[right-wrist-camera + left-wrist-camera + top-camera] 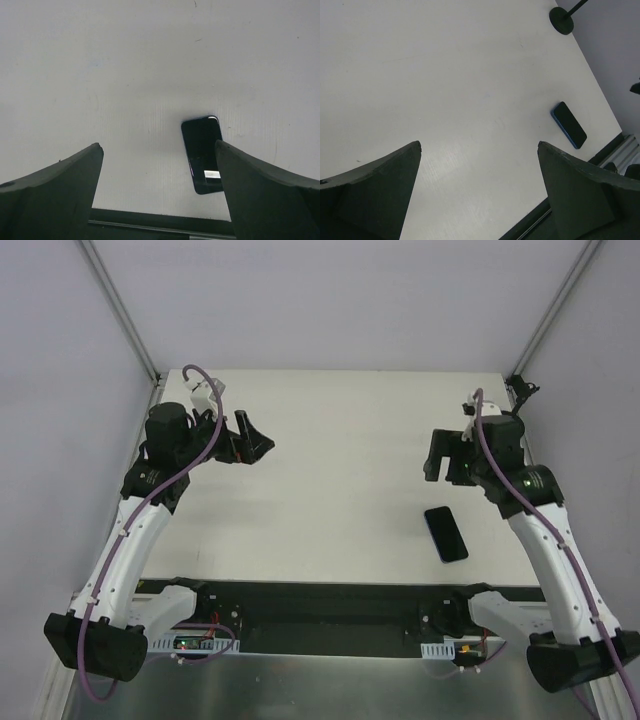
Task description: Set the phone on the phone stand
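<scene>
Your left claw [479, 145] and right claw [157, 145] both hang spread wide, empty; the phone [202, 152] lies flat on the counter [125, 75], far from the phone stand [561, 20].

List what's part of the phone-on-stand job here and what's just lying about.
Job: phone, lying flat on the table; phone stand, disc base down near the table's far right corner.
Not job: the table itself; purple cables.

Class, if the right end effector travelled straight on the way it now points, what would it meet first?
Probably the bare table, with the phone lying just to one side; depth is uncertain.
</scene>
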